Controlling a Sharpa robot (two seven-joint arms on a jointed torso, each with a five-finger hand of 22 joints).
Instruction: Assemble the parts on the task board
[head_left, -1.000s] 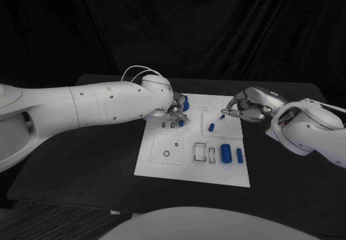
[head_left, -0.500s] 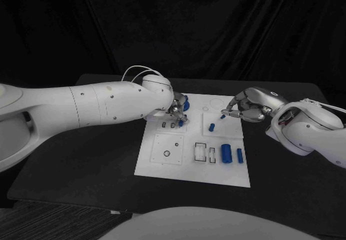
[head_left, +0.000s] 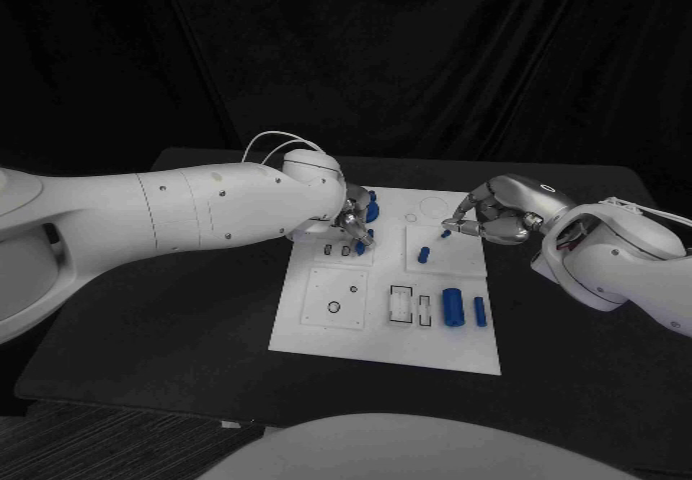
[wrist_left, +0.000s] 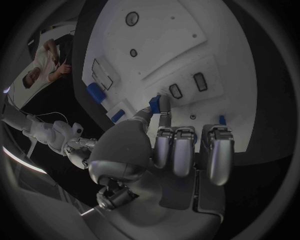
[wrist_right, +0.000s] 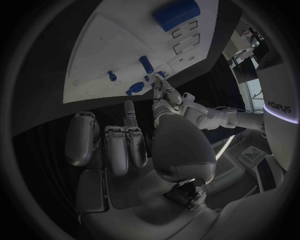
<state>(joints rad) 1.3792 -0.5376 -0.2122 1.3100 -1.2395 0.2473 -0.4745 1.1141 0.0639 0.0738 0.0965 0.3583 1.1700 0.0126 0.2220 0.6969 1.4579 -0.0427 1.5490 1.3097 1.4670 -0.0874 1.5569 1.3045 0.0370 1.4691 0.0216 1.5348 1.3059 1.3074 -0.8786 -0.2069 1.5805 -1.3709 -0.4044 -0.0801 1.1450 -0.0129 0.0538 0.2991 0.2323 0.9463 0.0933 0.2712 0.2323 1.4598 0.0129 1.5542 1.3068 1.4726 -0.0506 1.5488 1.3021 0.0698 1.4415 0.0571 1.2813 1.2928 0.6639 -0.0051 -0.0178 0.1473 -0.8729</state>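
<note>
The white task board (head_left: 387, 335) lies in the middle of the black table. My left hand (head_left: 346, 222) hovers over the board's far left part and pinches a small blue part (wrist_left: 154, 104) at its fingertips, close above two small slots (wrist_left: 187, 86). A round blue part (head_left: 371, 208) sits just behind that hand. My right hand (head_left: 488, 215) is over the board's far right edge and holds nothing, with a tiny blue part (head_left: 444, 234) standing in the board below its fingertips. A blue peg (head_left: 424, 254) stands in the board near it.
Two blue cylinders (head_left: 451, 305) (head_left: 479, 311) lie side by side on the board's near right part, beside two rectangular slots (head_left: 410, 303). A round hole (head_left: 336, 307) is at the near left. Bare black table surrounds the board.
</note>
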